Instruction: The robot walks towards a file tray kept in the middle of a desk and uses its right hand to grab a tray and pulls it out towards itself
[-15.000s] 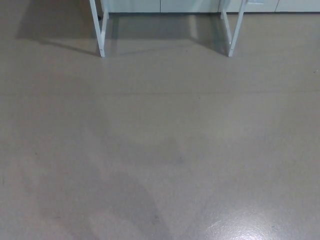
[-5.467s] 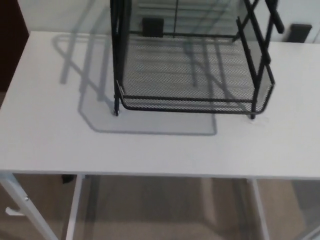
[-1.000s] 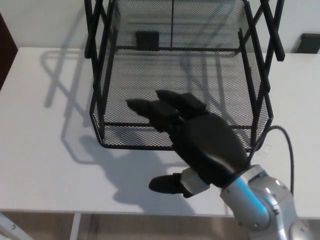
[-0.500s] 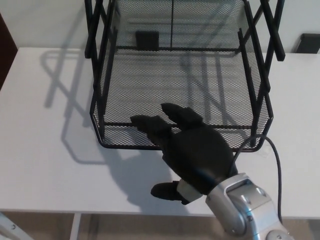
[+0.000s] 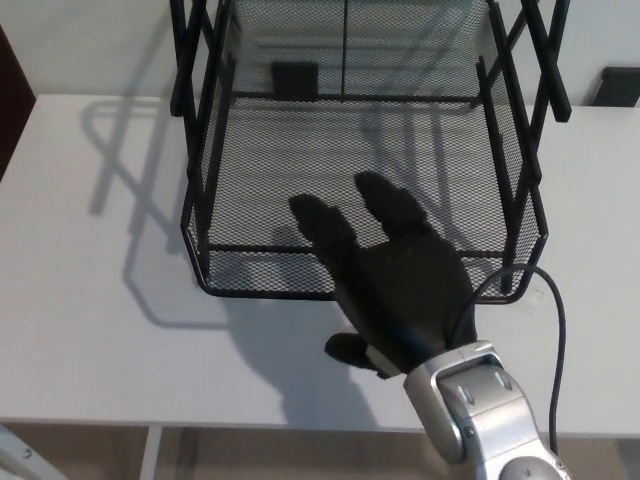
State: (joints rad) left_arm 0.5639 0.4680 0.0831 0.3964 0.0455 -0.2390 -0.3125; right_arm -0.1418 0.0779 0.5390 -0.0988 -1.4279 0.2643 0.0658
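Note:
A black wire-mesh file tray sits lowest in a black rack on the white desk. My right hand comes in from the bottom right and lies over the tray's front rim. Its two fingers stretch straight out over the mesh floor, spread apart. The thumb stays outside, in front of the rim, above the desk. The hand is open and the fingers are not curled around the rim. The left hand does not show.
A second mesh tray sits higher in the rack. Slanted rack posts stand on both sides. A small black object is at the desk's back right. A black cable loops by my wrist. The desk's front edge runs along the bottom.
My right hand has slid right and forward, and its fingers have straightened further over the tray's front rim. The tray and the rack have not moved.

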